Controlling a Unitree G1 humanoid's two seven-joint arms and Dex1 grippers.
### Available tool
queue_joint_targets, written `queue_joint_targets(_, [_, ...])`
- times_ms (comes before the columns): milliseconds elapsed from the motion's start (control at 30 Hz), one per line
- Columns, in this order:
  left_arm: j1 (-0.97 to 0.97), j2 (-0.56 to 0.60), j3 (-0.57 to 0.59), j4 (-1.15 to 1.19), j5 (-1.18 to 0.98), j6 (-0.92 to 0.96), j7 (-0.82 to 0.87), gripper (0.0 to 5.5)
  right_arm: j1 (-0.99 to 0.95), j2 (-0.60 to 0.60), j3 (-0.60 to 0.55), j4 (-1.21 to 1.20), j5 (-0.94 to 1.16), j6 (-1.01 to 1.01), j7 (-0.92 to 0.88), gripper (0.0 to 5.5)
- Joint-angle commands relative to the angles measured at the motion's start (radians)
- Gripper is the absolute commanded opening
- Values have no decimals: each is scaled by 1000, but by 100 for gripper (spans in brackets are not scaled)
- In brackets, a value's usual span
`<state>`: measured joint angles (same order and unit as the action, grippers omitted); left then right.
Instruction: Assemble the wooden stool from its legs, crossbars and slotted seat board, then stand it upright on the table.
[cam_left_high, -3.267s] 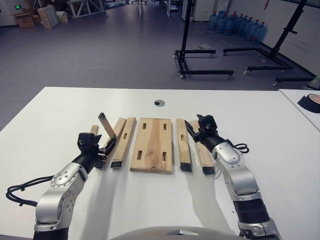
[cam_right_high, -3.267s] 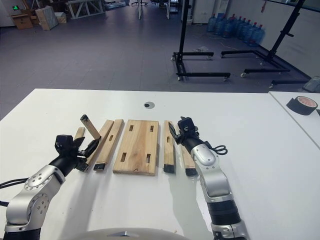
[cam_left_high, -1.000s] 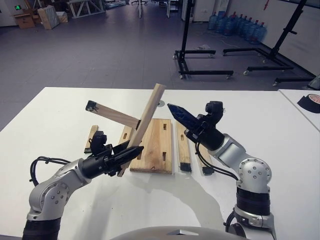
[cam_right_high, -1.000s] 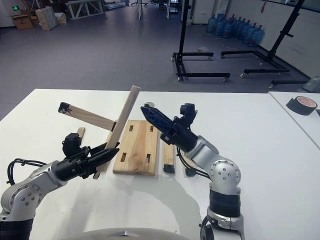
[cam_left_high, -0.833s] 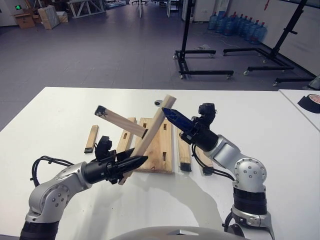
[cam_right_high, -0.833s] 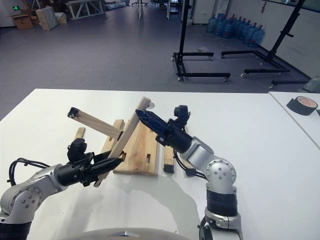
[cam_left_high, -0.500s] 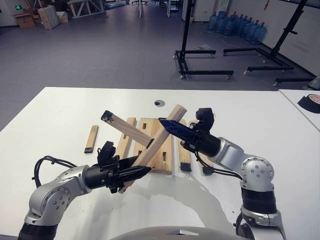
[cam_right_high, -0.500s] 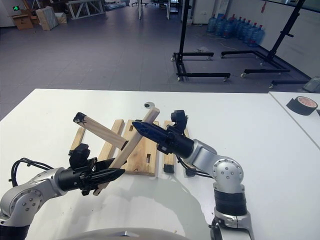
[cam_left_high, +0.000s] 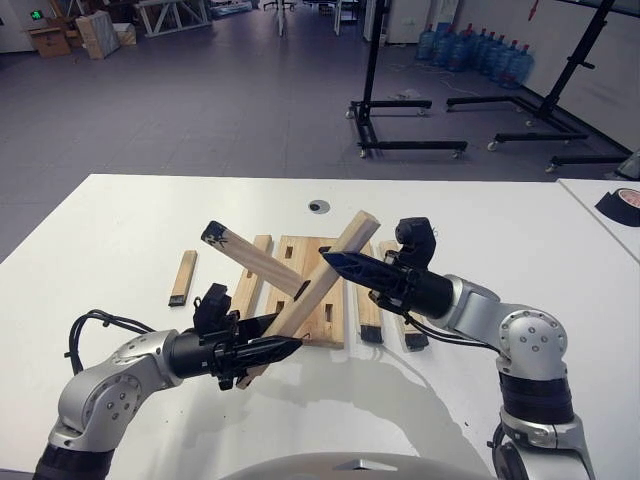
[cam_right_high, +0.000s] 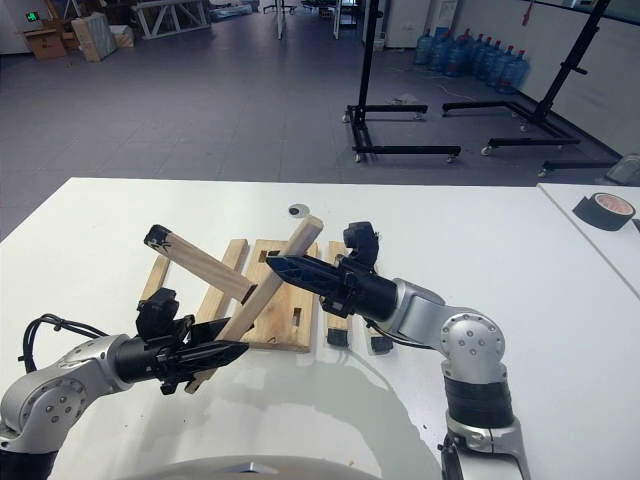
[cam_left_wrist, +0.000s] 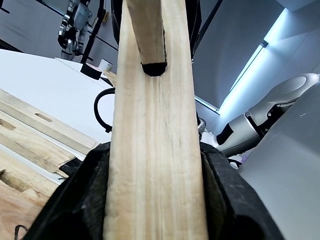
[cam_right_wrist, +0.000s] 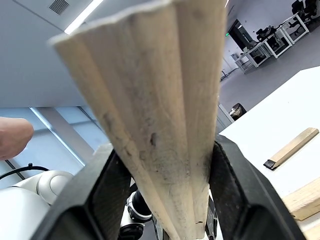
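Above the seat board: a long leg (cam_left_high: 357, 226) hangs tilted in the air in the middle of the frame, with its top end up and to the right. A crossbar (cam_left_high: 245, 256) sits in the leg's slot and pokes out to the upper left, so the two make one T-shaped piece.
Left end effector (cam_left_high: 286, 345): it is closed tight on the low end of the leg, in the lower left of the frame. In the left wrist view the wood sits between both black fingers.
Right end effector (cam_left_high: 335, 262): it is closed narrow around the leg higher up, near the joint. In the right wrist view the wood sits between its fingers.
Seat board (cam_left_high: 325, 318): it lies flat on the worktop (cam_left_high: 120, 220) under the held piece, slots facing up.
Loose parts: a short bar (cam_left_high: 181, 277) lies alone at the left. A spare leg (cam_left_high: 262, 248) lies just beside the board's left edge. Two more legs (cam_left_high: 368, 312) lie just right of the board.
How it will handle: the wood looks stiff and light, so it should not bend. It looks smooth, so it may slip or turn in thin fingers. The crossbar looks only pushed in, so a bump may shake it loose.
Where to hold: I would grip the leg's flat sides, one end effector low and one near the joint, and stay off the crossbar.
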<state>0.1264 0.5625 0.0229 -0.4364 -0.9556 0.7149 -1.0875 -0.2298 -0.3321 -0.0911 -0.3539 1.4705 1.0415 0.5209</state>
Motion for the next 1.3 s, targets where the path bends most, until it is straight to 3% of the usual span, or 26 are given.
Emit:
queue_joint_targets(33, [-29,-16,44,42,-27,29,88,260,-4,-15,-36,-26,-4,-54,43,212])
queue_joint_targets(233, [-57,-10,118,93,-55,30,157,350,-63,-65,-121,26,-99,-165,69,209])
queue_joint_targets(367, [-50,33,122,180,64,-6,179,410,-141,-195,-210,142,-218,-238,138,206])
queue_joint_targets(500, [-50,15,101,197,137,-41,207,466,-240,-184,-125,255,-508,-447,171,205])
queue_joint_targets(700, [-126,-21,63,244,248,-103,260,466,-323,-57,145,469,-978,-850,230,205])
queue_joint_targets(900, [-141,-54,39,262,307,-139,286,466,-308,-47,227,615,-1163,-1073,335,205])
queue_joint_targets(1300, [-120,-95,12,273,388,-189,314,466,-296,-131,227,516,-1134,-989,530,204])
